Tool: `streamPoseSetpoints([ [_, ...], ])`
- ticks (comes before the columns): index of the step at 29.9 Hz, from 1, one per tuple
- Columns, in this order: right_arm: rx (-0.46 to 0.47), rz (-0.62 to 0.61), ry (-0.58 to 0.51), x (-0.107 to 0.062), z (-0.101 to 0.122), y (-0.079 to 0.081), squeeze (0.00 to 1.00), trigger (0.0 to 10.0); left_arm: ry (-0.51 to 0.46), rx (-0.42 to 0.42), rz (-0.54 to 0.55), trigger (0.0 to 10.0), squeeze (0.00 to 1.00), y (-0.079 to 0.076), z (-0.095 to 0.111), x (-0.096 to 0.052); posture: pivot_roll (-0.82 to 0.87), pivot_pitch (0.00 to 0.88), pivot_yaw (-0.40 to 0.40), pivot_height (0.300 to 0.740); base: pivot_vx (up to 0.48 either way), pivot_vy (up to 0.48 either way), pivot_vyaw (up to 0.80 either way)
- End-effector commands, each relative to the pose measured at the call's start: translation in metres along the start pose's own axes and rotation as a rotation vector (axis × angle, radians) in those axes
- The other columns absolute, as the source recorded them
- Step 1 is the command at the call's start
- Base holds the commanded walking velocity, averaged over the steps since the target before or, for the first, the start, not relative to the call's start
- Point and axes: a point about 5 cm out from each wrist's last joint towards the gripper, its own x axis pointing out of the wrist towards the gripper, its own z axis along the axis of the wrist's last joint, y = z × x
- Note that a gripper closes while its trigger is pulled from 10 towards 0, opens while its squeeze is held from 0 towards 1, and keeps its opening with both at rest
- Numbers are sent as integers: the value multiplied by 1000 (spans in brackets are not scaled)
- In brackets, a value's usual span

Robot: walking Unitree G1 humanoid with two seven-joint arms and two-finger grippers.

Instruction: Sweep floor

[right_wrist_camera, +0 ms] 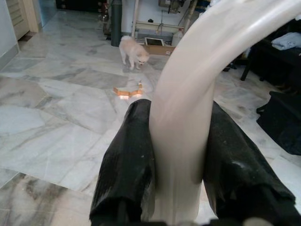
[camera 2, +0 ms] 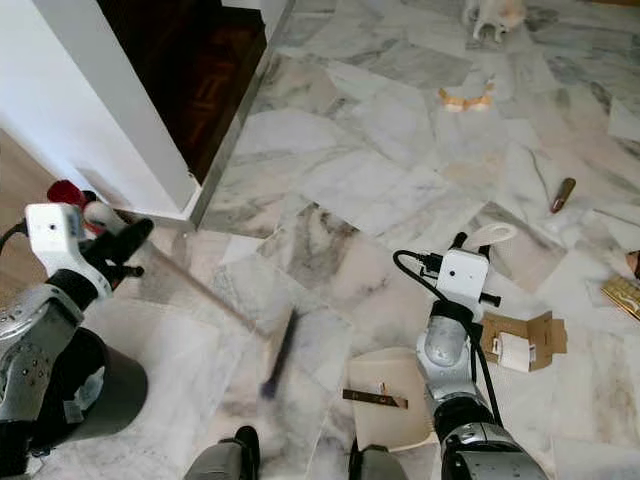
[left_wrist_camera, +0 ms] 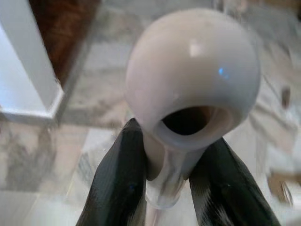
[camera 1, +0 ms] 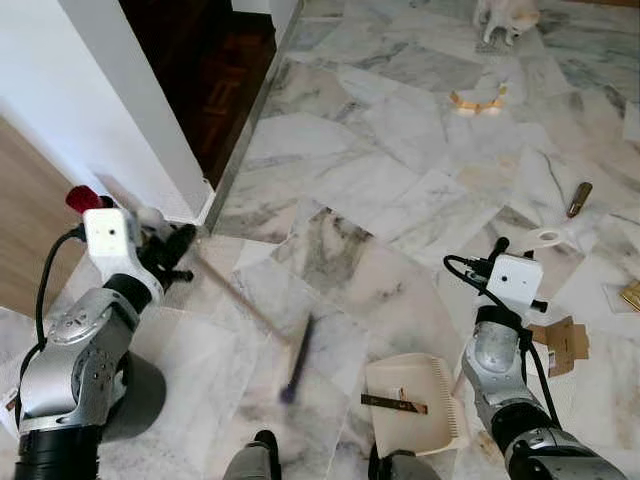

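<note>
My left gripper (camera 1: 176, 250) is shut on the broom's white rounded handle end (left_wrist_camera: 193, 80), its fingers (left_wrist_camera: 117, 183) pinching the neck just below the knob. The blurred broom stick runs down to the right to the dark broom head (camera 1: 297, 358) on the marble floor. My right gripper (camera 1: 496, 252) is shut on the cream dustpan handle (right_wrist_camera: 197, 89), whose loop end (camera 1: 545, 238) sticks out above it. The cream dustpan (camera 1: 413, 405) rests on the floor near my feet, with a brown strip (camera 1: 393, 403) lying on it.
Litter lies around: a cardboard piece (camera 1: 565, 345), a brown stick (camera 1: 579, 198), a tan scrap (camera 1: 477, 102), a yellow item (camera 1: 632, 294). A small dog (camera 1: 505, 15) stands at the far end. A white wall corner (camera 1: 150, 130) borders dark wood flooring (camera 1: 215, 70). A dark bin (camera 2: 105, 392) stands by my left arm.
</note>
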Motion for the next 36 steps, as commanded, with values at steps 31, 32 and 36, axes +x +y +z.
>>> streamPoseSetpoints([
  [31, 118, 12, 89, 10, 5, 14, 0, 10000, -63, -104, -37, 10000, 0, -15, 4, 21, 295, 170, 27, 740, 0, 0, 0],
  [32, 151, 14, 96, 14, 9, 16, 0, 10000, -95, -90, 0, 10000, 0, -10, 9, 21, 295, 147, 13, 740, 0, 0, 0],
  [36, 184, 58, 68, 20, 21, 25, 0, 10000, -144, -51, 63, 10000, 0, -3, 13, 17, 302, 114, -7, 740, 0, 0, 0],
])
